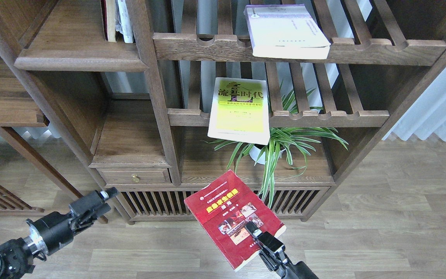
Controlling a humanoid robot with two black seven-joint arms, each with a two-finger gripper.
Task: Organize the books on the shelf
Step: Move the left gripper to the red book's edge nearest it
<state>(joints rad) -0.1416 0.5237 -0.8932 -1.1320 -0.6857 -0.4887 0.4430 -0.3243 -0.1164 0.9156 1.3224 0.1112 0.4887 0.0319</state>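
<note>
The right claw (254,231), low centre, pinches the dark red book (232,219) by one edge; so held, it could twist loose. The left claw (103,199), lower left, is empty. The solid shelf (79,58) waits upper left

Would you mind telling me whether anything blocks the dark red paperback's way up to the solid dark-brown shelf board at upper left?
Nothing visible does: the dark red paperback, clamped in the right gripper, has open air up-left toward the solid dark-brown shelf board.
</note>
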